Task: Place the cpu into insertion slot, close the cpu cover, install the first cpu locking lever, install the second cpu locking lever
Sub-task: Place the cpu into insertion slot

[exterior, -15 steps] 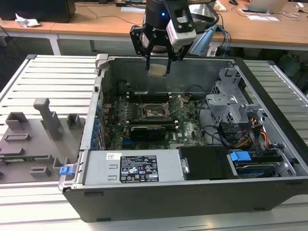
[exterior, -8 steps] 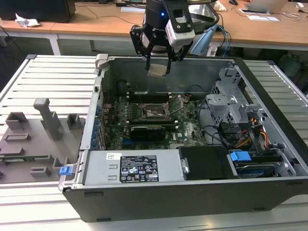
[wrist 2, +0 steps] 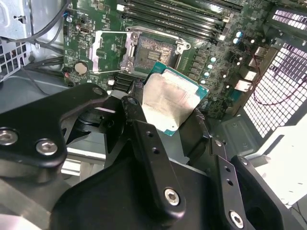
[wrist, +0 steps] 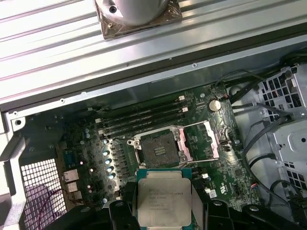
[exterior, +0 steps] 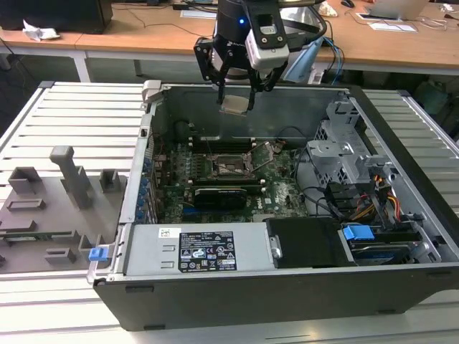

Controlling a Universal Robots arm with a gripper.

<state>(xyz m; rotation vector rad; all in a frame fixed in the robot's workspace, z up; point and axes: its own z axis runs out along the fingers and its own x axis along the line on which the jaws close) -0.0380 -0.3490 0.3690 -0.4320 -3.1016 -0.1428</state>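
One gripper hangs at the upper centre of the exterior view, pointing down over one open computer case. Its fingers clamp the edges of the single cpu, held above the bare socket. The one cpu cover is swung open beside the socket. The case rests on a ribbed grey tabletop, and a wooden tabletop runs behind.

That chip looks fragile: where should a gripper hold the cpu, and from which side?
Likely by two opposite edges, from above, as the gripper holds the cpu now: it is thin and flat, and its underside must face the insertion slot.
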